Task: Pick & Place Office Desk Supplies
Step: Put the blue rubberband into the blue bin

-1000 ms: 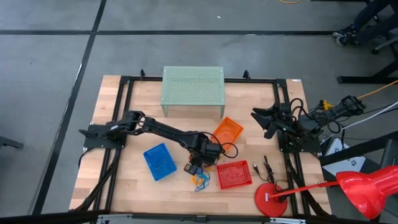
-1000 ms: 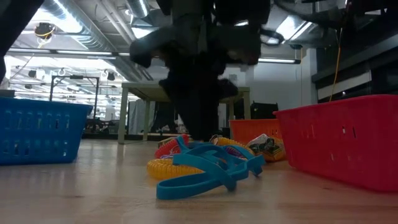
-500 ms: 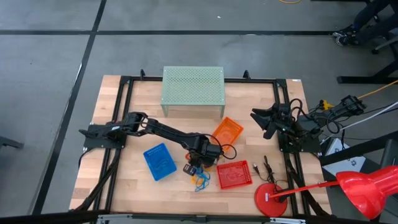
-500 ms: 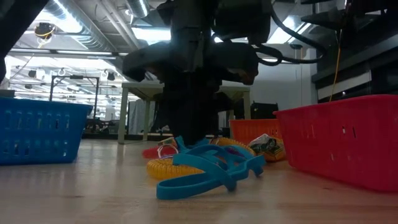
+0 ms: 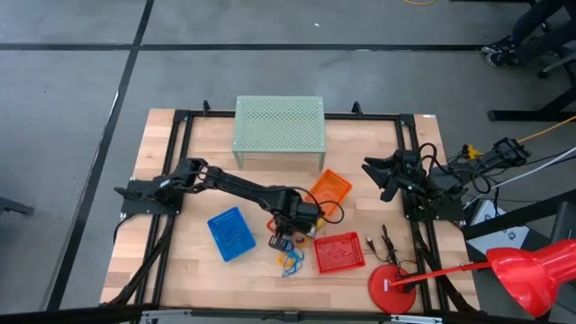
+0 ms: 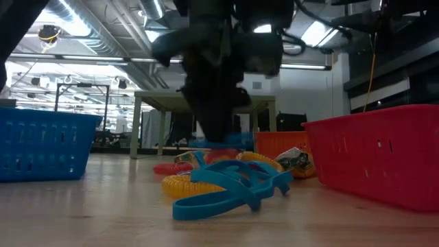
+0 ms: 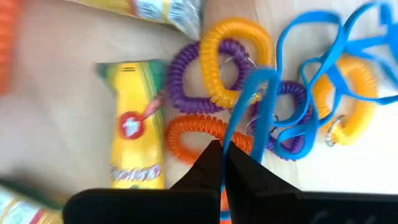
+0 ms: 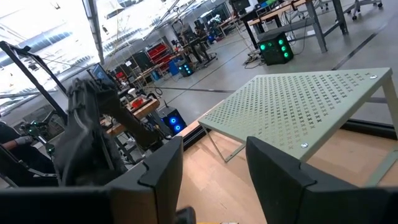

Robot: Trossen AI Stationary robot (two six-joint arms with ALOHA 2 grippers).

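Observation:
The office desk supplies lie in a small pile (image 5: pixel 289 256) on the wooden table between the blue and red baskets. The pile holds thin blue loops (image 6: pixel 230 184), orange (image 7: pixel 198 132), purple and yellow coils (image 7: pixel 231 59) and a yellow packet (image 7: pixel 134 140). My left gripper (image 5: pixel 286 236) stands over the pile's far side, pointing steeply down and shut on a blue loop (image 7: pixel 252 93). My right gripper (image 5: pixel 373 171) waits open at the far right, level, facing the green stand. My left gripper pinches one strand of the blue loop (image 7: pixel 231 134) between its two fingertips, coming from above and pointing steeply down. The pinched part (image 6: pixel 221 141) is raised off the table. The loop's other end still lies among the coils in the pile.
A blue basket (image 5: pixel 231 233) sits left of the pile, a red basket (image 5: pixel 339 252) right of it and an orange basket (image 5: pixel 329 189) beyond. The pale green perforated stand (image 5: pixel 279 126) is at the far edge. A red round-based object (image 5: pixel 392 288) stands near right.
My left gripper has shut on the blue loop and risen a little, rolling slightly. The pinched strand has come up off the table while the rest of the pile stays put.

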